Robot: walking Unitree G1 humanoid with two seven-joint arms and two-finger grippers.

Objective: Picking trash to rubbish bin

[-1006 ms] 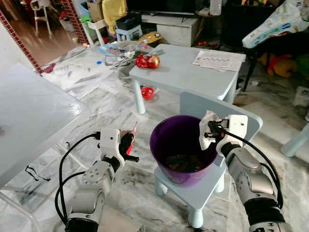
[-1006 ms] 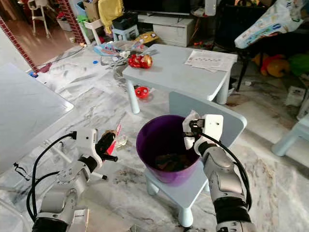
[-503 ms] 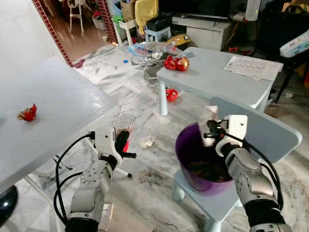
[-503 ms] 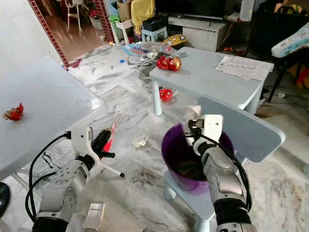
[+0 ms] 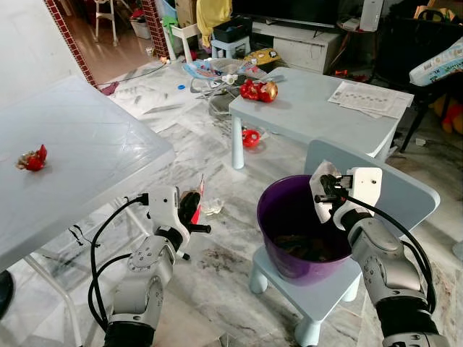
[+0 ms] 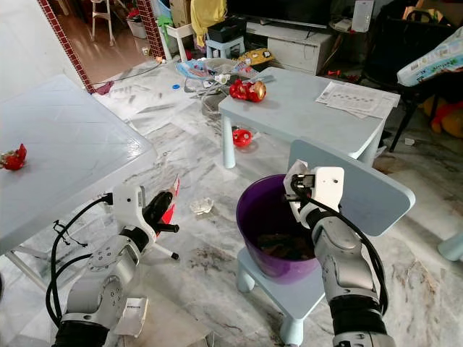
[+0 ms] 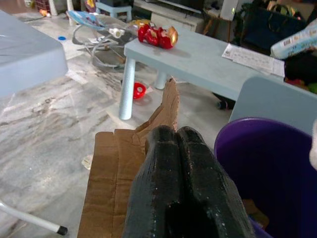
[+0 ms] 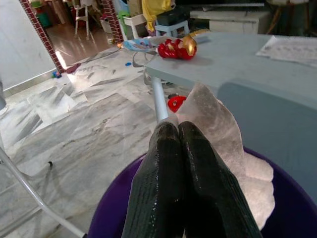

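The right gripper (image 5: 323, 194), clenched on a limp white tissue (image 8: 225, 134) over the purple bin (image 5: 278, 217), likely needs only its edge pinch; the left gripper (image 5: 194, 214) clamps stiff cardboard (image 7: 116, 168).

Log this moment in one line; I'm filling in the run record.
right gripper: shut on tissue, over bin | left gripper: shut on cardboard, left of bin | bin: on chair, holds trash

I count one purple bin (image 5: 293, 217) on one small blue chair (image 5: 376, 199), two counters, white (image 5: 79, 155) and blue (image 5: 318, 112), and my two end effectors, left (image 5: 189, 210) and right (image 5: 323, 195), each pinching one scrap.
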